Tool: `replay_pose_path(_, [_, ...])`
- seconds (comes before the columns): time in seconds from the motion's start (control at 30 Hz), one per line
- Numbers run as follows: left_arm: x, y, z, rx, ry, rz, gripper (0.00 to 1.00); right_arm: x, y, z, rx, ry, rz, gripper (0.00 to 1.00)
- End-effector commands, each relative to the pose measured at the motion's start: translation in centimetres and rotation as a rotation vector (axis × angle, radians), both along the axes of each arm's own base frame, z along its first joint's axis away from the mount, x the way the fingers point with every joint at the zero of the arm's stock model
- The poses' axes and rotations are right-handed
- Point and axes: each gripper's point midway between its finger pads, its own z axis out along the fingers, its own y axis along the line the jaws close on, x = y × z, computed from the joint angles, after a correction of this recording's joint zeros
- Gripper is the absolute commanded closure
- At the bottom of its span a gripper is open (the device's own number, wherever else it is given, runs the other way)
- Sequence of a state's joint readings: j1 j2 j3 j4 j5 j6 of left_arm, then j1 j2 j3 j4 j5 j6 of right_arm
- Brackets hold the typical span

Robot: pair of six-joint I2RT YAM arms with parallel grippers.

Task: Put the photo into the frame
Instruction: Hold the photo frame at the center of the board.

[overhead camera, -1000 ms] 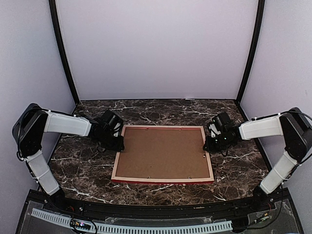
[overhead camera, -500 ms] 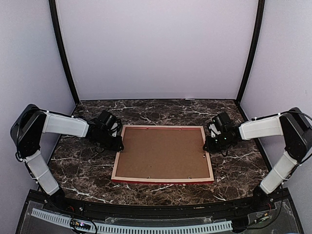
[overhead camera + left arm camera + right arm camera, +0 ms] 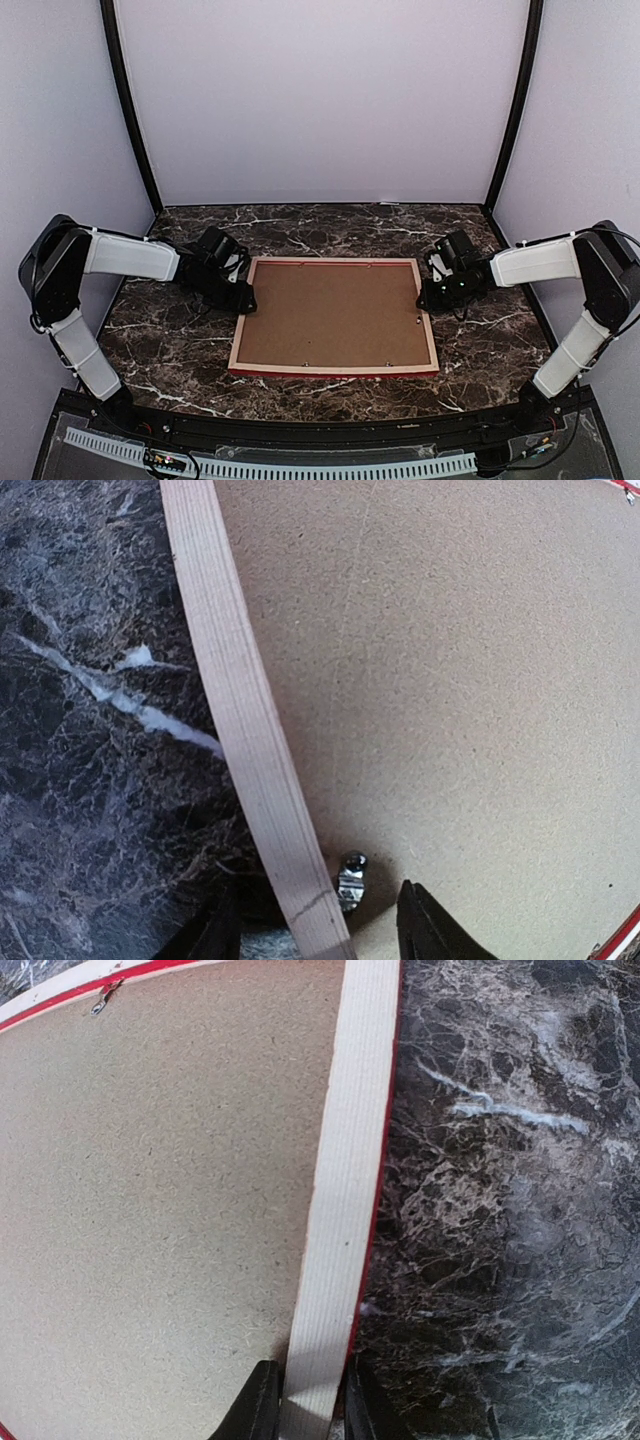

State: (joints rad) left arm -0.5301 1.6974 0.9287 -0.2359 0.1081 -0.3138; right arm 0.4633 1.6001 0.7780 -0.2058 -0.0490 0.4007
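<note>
Wooden frame lies face down on the marble table, long axis left to right, with the brown backing board seated in it. Left gripper: jaws spread astride the left rail, beside a metal tab. Right gripper: jaws pinch the right rail. Photo not in view. No legible markings.

Dark marbled worktop, one frame on it.
The frame lies flat, back up, with a brown backing board inside its rails.
</note>
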Motion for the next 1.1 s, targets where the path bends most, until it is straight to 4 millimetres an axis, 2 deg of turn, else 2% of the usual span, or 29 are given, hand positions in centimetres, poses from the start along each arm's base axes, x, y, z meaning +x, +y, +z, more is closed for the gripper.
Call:
replay_pose_path(0.0, [-0.4,0.4,1.3,0.002,-0.003,-0.006,0.45,-3.9,-2.4,-3.9,-0.107,0.167,0.011,0.78])
replay_pose_path(0.13, [-0.6,0.9,0.8,0.024,0.005,0.001,0.49,-3.9,-2.4,-3.9,-0.107,0.166,0.012,0.78])
replay_pose_path(0.23, [-0.6,1.1,0.2,0.043,0.014,0.004,0.55,-3.9,-2.3,-3.9,-0.105,0.167,0.011,0.78])
replay_pose_path(0.4, [-0.4,0.8,0.1,0.032,0.021,0.002,0.63,-3.9,-2.4,-3.7,-0.107,0.164,0.01,0.77])
replay_pose_path(0.57, [-0.6,1.1,0.2,0.037,0.026,0.028,0.68,-3.5,-2.0,-2.8,-0.085,0.149,0.008,0.65])
replay_pose_path(0.77, [-1.2,1.3,-0.2,0.009,0.047,0.086,0.72,-2.7,-0.6,-0.7,-0.009,0.116,0.018,0.47])
replay_pose_path(1.07, [-2.1,1.1,-0.9,-0.015,0.059,0.149,0.77,-3.0,0.2,1.6,0.064,0.085,0.017,0.36])
